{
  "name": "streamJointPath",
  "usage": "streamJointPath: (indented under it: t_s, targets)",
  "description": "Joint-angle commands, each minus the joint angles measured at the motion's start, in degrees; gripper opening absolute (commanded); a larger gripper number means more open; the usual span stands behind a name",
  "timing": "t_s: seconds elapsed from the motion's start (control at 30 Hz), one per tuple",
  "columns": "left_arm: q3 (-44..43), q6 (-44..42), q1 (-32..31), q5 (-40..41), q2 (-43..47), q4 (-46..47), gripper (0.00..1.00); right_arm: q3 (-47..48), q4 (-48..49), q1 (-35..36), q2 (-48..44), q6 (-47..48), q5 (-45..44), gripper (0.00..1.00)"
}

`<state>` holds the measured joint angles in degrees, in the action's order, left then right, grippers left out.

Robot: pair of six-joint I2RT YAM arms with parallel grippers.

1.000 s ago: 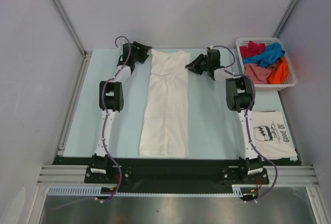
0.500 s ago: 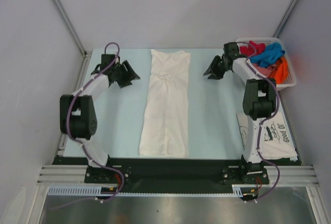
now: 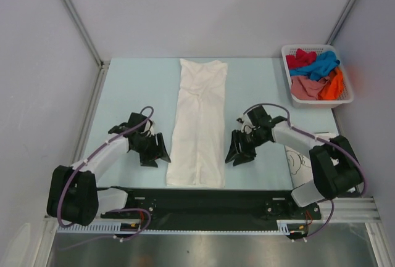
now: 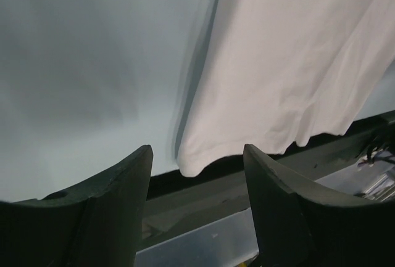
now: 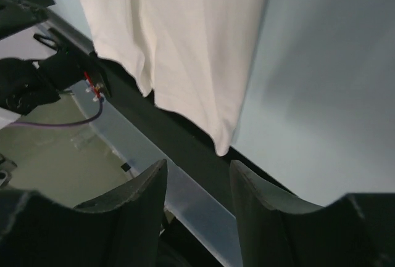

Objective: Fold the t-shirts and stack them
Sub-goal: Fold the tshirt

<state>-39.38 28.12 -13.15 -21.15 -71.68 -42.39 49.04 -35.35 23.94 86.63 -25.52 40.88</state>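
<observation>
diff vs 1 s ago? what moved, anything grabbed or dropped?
Both arms swung from the far end of the white t-shirt out to the sides, then back to its near hem. The left gripper and right gripper now flank the hem corners, open and holding nothing. No grasp is visible. Unchanged: the white t-shirt lies as a long folded strip; the basket and printed t-shirt are where they were.

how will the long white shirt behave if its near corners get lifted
Likely floppy: the white shirt lies flat with soft creases, so it should sag between grips. Probably light: thin cloth. Pushed, it may bunch rather than slide.
</observation>
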Motion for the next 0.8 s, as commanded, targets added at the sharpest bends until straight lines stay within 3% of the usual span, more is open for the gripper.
streamJointPath:
  t_s: [0.0,0.1,0.3,0.47,0.77]
  targets:
    - [3.43,2.45,-4.33,1.46,3.91,-4.1,0.66,-7.77,9.31,5.14,-5.93,-8.01,3.5,0.51]
    - [5.18,5.88,-9.87,3.3,5.93,-4.01,0.66,-14.39,17.82,9.36,-11.64,-16.63,2.36,0.51]
    - [10.54,11.95,-10.49,4.44,10.41,-3.49,0.63,-23.45,24.18,11.47,-18.42,-23.78,-0.54,0.47]
    - [12.74,14.07,-10.58,3.57,11.48,0.11,0.58,-25.83,29.11,12.27,-17.55,-29.23,-3.61,0.45]
    - [14.5,16.0,-10.76,3.57,12.35,4.15,0.54,-25.48,28.86,14.99,-14.47,-31.18,-9.4,0.45]
